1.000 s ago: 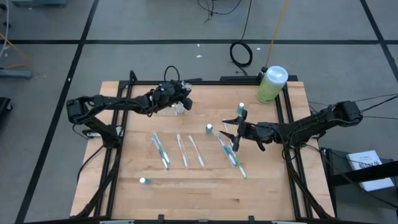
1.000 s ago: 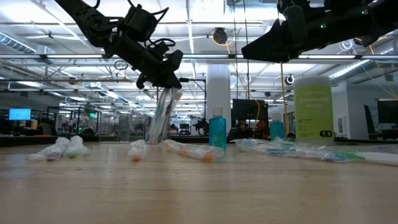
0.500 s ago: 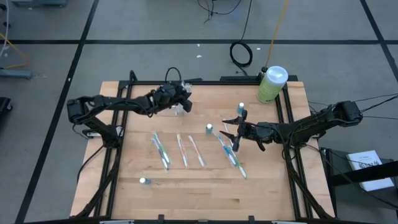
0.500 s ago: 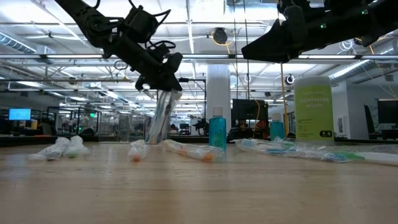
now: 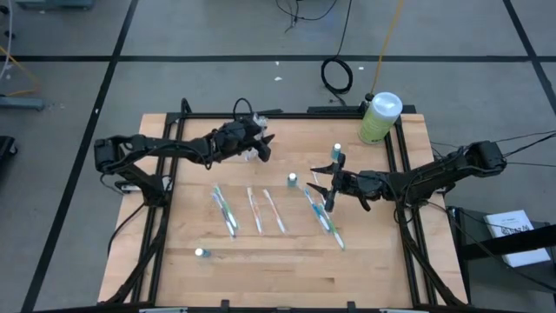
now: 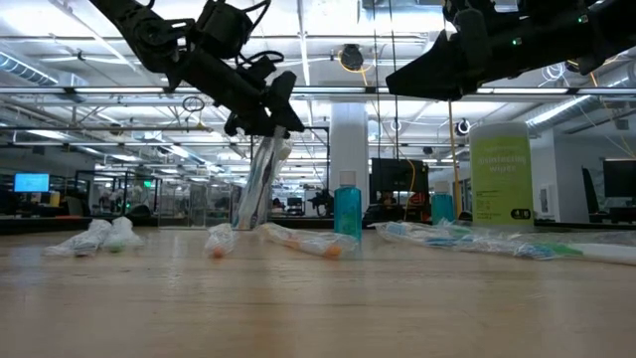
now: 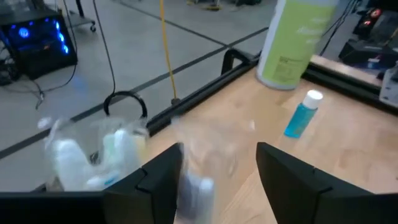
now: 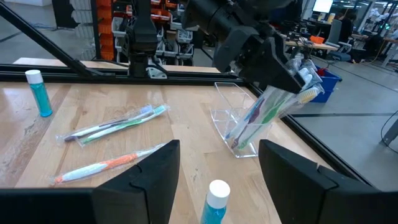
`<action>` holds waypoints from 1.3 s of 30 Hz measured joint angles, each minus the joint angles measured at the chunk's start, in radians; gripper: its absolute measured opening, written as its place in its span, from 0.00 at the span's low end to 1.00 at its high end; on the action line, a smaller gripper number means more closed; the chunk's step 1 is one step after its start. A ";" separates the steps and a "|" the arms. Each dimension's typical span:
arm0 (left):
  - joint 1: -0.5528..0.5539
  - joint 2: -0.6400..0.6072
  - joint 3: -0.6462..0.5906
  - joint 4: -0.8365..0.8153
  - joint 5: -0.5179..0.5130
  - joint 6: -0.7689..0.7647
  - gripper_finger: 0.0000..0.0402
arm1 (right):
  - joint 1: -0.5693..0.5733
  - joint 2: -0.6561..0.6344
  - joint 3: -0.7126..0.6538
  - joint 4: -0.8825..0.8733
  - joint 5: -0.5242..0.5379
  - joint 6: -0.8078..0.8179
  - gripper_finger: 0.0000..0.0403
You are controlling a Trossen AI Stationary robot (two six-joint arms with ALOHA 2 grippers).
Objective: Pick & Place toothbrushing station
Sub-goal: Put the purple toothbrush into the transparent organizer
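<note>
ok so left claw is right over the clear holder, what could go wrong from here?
1. The left claw sits at the top of the toothbrushing station, among the wrapped brushes in it; pulling away could snag one and tip it.
2. The station stands near the table's back edge; a nudge may push it off.
3. The right claw hovers over loose toothbrushes and could scatter them.

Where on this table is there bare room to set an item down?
Bare wood lies along the near edge, right of the small capped bottle, and at the far right near corner. Crowded: the wrapped toothbrushes mid-table, the toothbrushing station under the left end effector.
</note>
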State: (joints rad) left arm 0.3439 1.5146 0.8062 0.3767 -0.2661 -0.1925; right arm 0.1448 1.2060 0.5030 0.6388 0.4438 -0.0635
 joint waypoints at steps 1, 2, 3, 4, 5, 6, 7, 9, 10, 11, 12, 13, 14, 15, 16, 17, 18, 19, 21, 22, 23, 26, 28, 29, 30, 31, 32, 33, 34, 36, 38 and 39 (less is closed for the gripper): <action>0.000 -0.009 0.000 0.000 -0.001 0.000 0.52 | 0.000 0.000 0.000 0.000 0.000 0.000 0.52; 0.000 -0.017 0.000 0.014 -0.003 0.001 0.52 | 0.000 0.000 0.000 0.000 0.000 0.000 0.52; -0.002 -0.025 0.002 0.024 -0.004 0.002 0.52 | 0.000 0.000 0.000 0.000 0.000 0.000 0.52; -0.004 -0.038 0.002 0.023 -0.005 0.009 0.52 | 0.000 0.000 0.000 0.000 0.000 0.000 0.52; -0.006 -0.053 0.002 0.022 -0.006 0.022 0.52 | 0.000 0.000 0.000 0.000 0.000 0.000 0.52; -0.009 -0.068 0.002 0.023 -0.007 0.037 0.52 | 0.000 0.000 0.000 0.000 0.000 0.000 0.52; -0.014 -0.087 0.002 0.023 -0.016 0.054 0.52 | 0.000 0.000 0.000 0.000 0.000 0.000 0.52; -0.024 -0.120 0.002 0.016 -0.059 0.081 0.52 | 0.000 0.000 0.000 0.000 0.000 0.000 0.52; -0.030 -0.138 0.002 0.007 -0.086 0.089 0.52 | 0.000 0.000 0.000 0.000 0.000 0.000 0.52; -0.036 -0.155 0.002 -0.005 -0.110 0.092 0.52 | 0.000 0.000 0.000 0.000 0.000 0.000 0.52; -0.042 -0.172 0.002 -0.017 -0.122 0.093 0.52 | 0.000 0.000 0.000 0.000 0.000 0.000 0.52; -0.051 -0.186 0.002 -0.027 -0.117 0.092 0.52 | 0.000 0.000 0.000 0.000 0.000 0.000 0.52; -0.060 -0.200 0.002 -0.047 -0.088 0.086 0.52 | 0.000 0.000 0.000 0.000 0.000 0.000 0.52; -0.068 -0.210 0.002 -0.075 -0.041 0.086 0.52 | 0.000 0.000 0.000 0.000 0.000 0.000 0.52; -0.078 -0.215 0.002 -0.099 0.009 0.086 0.52 | 0.000 0.000 0.000 -0.001 0.000 0.000 0.52; -0.086 -0.215 0.002 -0.117 0.054 0.084 0.52 | 0.000 0.000 0.000 0.000 0.000 0.000 0.52; -0.095 -0.213 0.002 -0.137 0.084 0.077 0.52 | 0.000 0.000 0.000 0.000 0.000 0.000 0.52; -0.101 -0.206 0.002 -0.154 0.091 0.066 0.52 | 0.000 0.000 0.000 -0.001 0.000 0.000 0.52; -0.106 -0.181 0.002 -0.175 0.068 0.038 0.52 | 0.000 0.000 0.000 0.000 0.000 0.000 0.52; -0.103 -0.164 0.002 -0.191 0.043 0.022 0.52 | 0.000 0.000 0.000 -0.001 0.000 0.000 0.52; -0.098 -0.145 0.002 -0.202 0.022 0.008 0.52 | 0.000 0.000 0.000 -0.001 0.000 0.000 0.52; -0.076 -0.101 0.002 -0.191 -0.024 -0.021 0.52 | 0.000 0.000 0.000 0.000 0.000 0.000 0.52; -0.058 -0.079 0.002 -0.174 -0.032 -0.020 0.52 | 0.000 0.000 0.000 0.000 0.000 0.000 0.52; -0.048 -0.068 0.002 -0.170 -0.035 -0.018 0.52 | 0.001 0.000 0.000 0.000 0.000 0.003 0.52; -0.039 -0.058 0.002 -0.163 -0.044 -0.016 0.52 | 0.001 0.000 0.000 -0.001 0.000 0.008 0.52; -0.031 -0.051 0.002 -0.158 -0.055 -0.018 0.52 | 0.000 0.000 0.000 -0.001 0.000 0.012 0.52; -0.022 -0.046 0.002 -0.158 -0.066 -0.020 0.52 | 0.000 0.000 0.000 0.000 0.000 0.015 0.52; -0.013 -0.046 0.002 -0.159 -0.073 -0.020 0.52 | 0.000 0.000 0.000 0.000 0.000 0.018 0.52; -0.004 -0.046 0.002 -0.159 -0.075 -0.020 0.52 | 0.001 0.000 0.000 -0.001 0.000 0.018 0.52; 0.008 -0.046 0.002 -0.157 -0.076 -0.027 0.52 | 0.001 0.000 0.000 0.000 0.000 0.018 0.52; 0.012 -0.046 0.002 -0.150 -0.075 -0.031 0.52 | 0.001 0.000 0.000 0.000 0.000 0.018 0.52; 0.012 -0.046 0.002 -0.137 -0.070 -0.031 0.52 | 0.001 0.000 0.000 -0.001 0.000 0.018 0.52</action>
State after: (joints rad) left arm 0.3561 1.4689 0.8078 0.2396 -0.3359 -0.2230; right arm 0.1455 1.2064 0.5030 0.6382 0.4435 -0.0452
